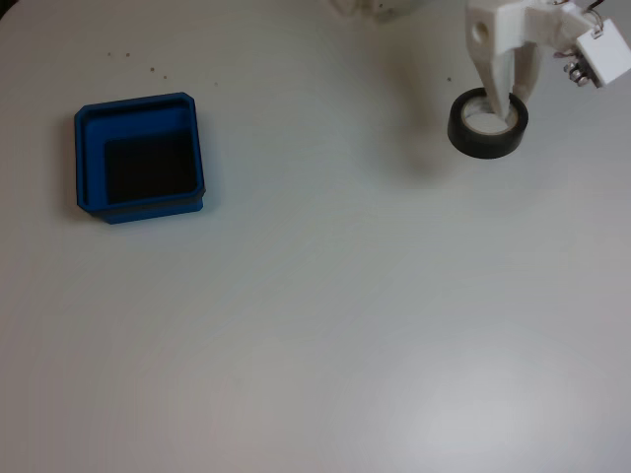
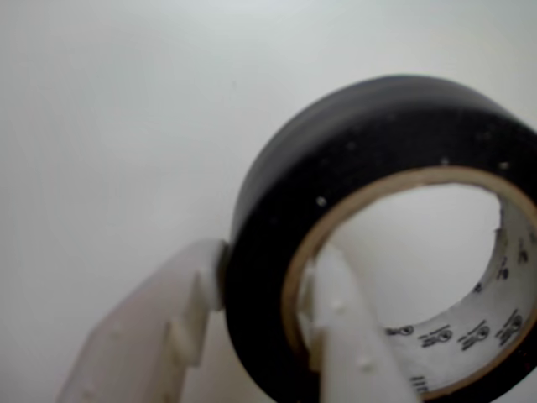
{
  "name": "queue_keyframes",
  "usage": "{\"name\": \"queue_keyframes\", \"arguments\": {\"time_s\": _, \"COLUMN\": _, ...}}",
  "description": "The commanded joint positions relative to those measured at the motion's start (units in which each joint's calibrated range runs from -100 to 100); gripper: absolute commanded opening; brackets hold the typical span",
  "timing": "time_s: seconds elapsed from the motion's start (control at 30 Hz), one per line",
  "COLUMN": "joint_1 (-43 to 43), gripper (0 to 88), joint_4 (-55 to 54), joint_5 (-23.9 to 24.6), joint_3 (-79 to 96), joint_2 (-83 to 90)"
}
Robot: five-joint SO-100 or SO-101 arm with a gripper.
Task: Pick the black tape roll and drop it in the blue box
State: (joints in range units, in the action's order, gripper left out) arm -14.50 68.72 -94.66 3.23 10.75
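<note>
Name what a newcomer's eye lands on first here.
In the fixed view, the blue box stands out at the left on the pale table. At the upper right, the white gripper pinches the black tape roll, one finger inside its core.

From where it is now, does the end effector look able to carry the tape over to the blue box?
Probably yes. The end effector pinches the black tape roll's wall, and the bare table lies between it and the blue box.
</note>
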Motion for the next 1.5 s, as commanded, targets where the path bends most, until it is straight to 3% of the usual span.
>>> {"name": "queue_keyframes", "arguments": {"time_s": 0.0, "joint_1": 7.12, "gripper": 1.6, "joint_4": 0.84, "joint_5": -0.09, "joint_3": -2.87, "joint_2": 4.63}}
{"name": "queue_keyframes", "arguments": {"time_s": 0.33, "joint_1": 32.43, "gripper": 1.8, "joint_4": 0.92, "joint_5": 0.18, "joint_3": -2.78, "joint_2": 4.97}}
{"name": "queue_keyframes", "arguments": {"time_s": 1.03, "joint_1": 68.19, "gripper": 1.8, "joint_4": 0.92, "joint_5": 0.26, "joint_3": -2.15, "joint_2": 4.63}}
{"name": "queue_keyframes", "arguments": {"time_s": 1.17, "joint_1": 72.09, "gripper": 1.8, "joint_4": 0.84, "joint_5": -0.26, "joint_3": -1.97, "joint_2": 4.55}}
{"name": "queue_keyframes", "arguments": {"time_s": 1.47, "joint_1": 71.90, "gripper": 1.8, "joint_4": -0.07, "joint_5": -0.26, "joint_3": -3.68, "joint_2": -4.32}}
